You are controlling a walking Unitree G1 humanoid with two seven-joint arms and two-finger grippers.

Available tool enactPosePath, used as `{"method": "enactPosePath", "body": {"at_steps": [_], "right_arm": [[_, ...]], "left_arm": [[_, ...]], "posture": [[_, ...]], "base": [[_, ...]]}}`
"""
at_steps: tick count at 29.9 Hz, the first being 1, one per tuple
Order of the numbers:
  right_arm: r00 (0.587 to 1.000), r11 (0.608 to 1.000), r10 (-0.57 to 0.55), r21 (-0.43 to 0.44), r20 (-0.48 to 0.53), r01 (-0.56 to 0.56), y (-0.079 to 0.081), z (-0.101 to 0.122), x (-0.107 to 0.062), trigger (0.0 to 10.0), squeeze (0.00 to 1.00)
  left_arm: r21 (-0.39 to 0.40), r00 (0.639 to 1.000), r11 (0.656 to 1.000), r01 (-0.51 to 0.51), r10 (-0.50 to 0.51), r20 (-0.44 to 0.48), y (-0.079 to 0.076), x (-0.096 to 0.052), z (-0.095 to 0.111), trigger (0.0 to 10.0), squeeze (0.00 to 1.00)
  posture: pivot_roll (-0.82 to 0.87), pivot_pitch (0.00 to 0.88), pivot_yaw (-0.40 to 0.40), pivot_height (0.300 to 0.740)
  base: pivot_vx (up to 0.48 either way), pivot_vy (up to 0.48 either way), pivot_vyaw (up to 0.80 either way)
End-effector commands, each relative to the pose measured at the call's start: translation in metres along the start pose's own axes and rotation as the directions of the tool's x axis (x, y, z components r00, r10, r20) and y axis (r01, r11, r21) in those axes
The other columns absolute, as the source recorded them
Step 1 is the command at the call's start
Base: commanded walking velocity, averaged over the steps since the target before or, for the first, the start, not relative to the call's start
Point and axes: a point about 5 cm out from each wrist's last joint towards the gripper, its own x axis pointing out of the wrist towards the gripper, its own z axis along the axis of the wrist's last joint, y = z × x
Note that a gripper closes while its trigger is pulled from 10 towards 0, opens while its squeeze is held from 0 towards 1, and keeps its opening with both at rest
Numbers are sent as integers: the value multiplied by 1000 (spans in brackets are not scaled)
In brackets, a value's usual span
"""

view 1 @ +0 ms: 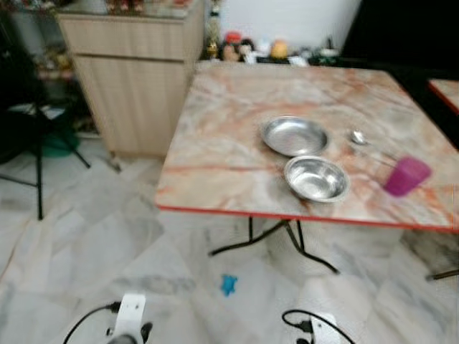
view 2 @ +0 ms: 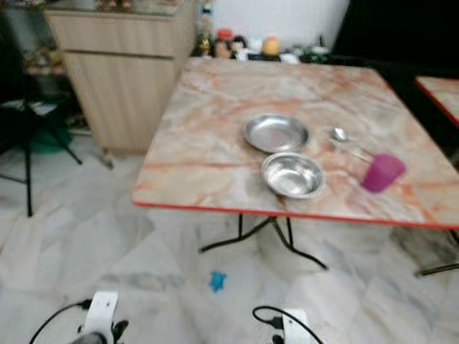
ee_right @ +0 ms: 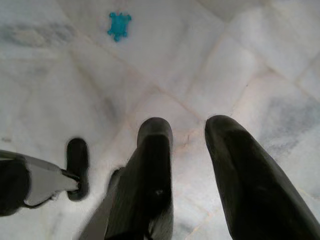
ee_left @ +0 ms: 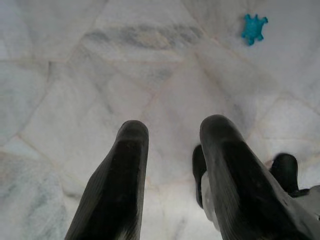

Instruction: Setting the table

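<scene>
Left eye view gives you a marble-patterned table (view 1: pixel 237 136) with a red edge; its near edge runs just ahead of you across the frame, and its black folding legs (view 1: pixel 287 240) splay onto the pale marble floor (view 1: pixel 107 244); on your left the floor lies open between the table's left edge and a dark folding chair (view 1: pixel 37 154), with a light wooden cabinet (view 1: pixel 136 86) standing close to the table's far left corner; a second red-edged tabletop (view 1: pixel 446 92) shows at the far right; a small blue turtle-shaped thing (view 1: pixel 229 284) lies on the floor near the table legs; you can read no writing or labels anywhere, and the blurred clutter (view 1: pixel 251 49) behind the far edge is too soft to name; on the table, a shallow steel plate (view 1: pixel 295 135) sits just beyond a steel bowl (view 1: pixel 316 178), the two nearly touching, and both look bare inside; a spoon (view 1: pixel 361 139) lies to the right of the plate; a pink cup (view 1: pixel 406 175) stands upright near the right front corner, its contents not visible; your left gripper (ee_left: pixel 172 135) hangs low over the floor with its fingers spread apart around nothing; your right gripper (ee_right: pixel 192 132) hangs likewise, fingers parted and bare.
</scene>
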Motion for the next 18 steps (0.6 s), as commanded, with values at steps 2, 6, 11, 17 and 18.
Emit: {"method": "enactPosePath", "body": {"at_steps": [2,6,11,17,18], "right_arm": [[1000,1000,2,2,6,-2,0,1,0,10000,0],[1000,1000,3,-7,0,-3,0,1,0,10000,0],[1000,1000,6,-4,2,-6,0,2,0,10000,0],[1000,1000,2,1,12,-2,-1,3,0,10000,0],[1000,1000,2,-5,11,-2,-1,3,0,10000,0]], "left_arm": [[-6,1000,1000,-8,8,-13,4,-1,-4,10000,0],[-9,1000,1000,-8,8,-13,4,-1,-5,10000,0],[-11,1000,1000,-8,8,-10,3,-1,-4,10000,0],[4,1000,1000,-7,7,-4,2,-1,-3,10000,0],[2,1000,1000,-6,6,-7,2,-1,-3,10000,0]], "posture": [[107,0,-34,740],[107,0,-36,740],[104,0,-37,740],[101,0,-39,740],[101,0,-39,740]], "base": [[0,0,0],[0,0,-111],[0,0,-676],[0,-140,-611],[0,-352,0]]}}
